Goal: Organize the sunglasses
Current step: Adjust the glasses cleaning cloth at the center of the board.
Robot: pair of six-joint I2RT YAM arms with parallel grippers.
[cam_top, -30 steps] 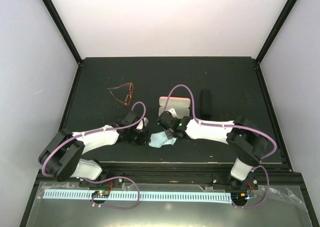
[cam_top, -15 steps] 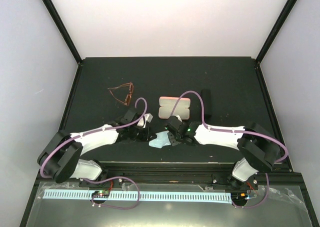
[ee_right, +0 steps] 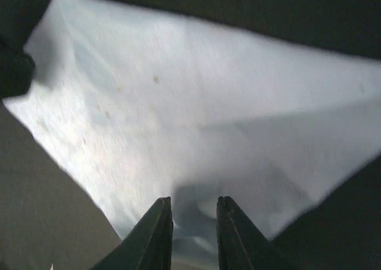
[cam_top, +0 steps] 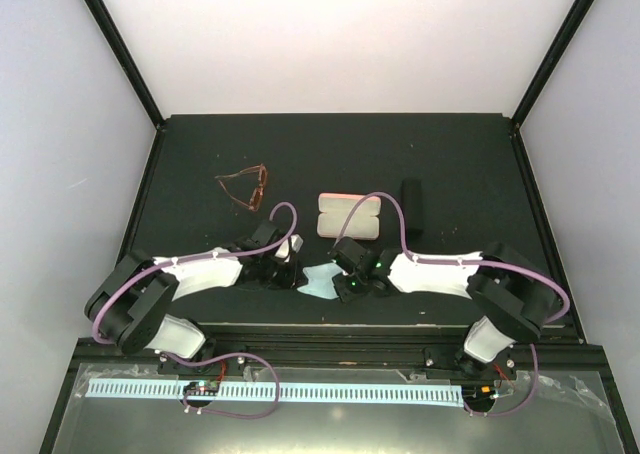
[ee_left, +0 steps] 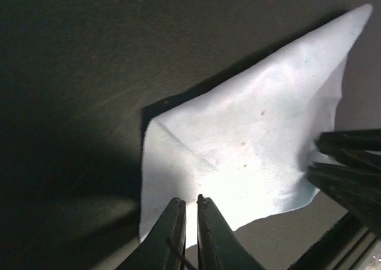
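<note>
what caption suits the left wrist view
Left gripper shut on the edge of a blue cloth over the dark table, right gripper at its other side.

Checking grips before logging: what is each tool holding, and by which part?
Left tool pinches the light blue cloth at one edge; right tool sits at another edge, hold unclear.

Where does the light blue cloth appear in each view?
Top external: light blue cloth low centre, between left gripper and right gripper.
Left wrist: centre to right, beyond that gripper's fingertips.
Right wrist: fills most of the frame.
Shared landmark: the dark table around the cloth.
</note>
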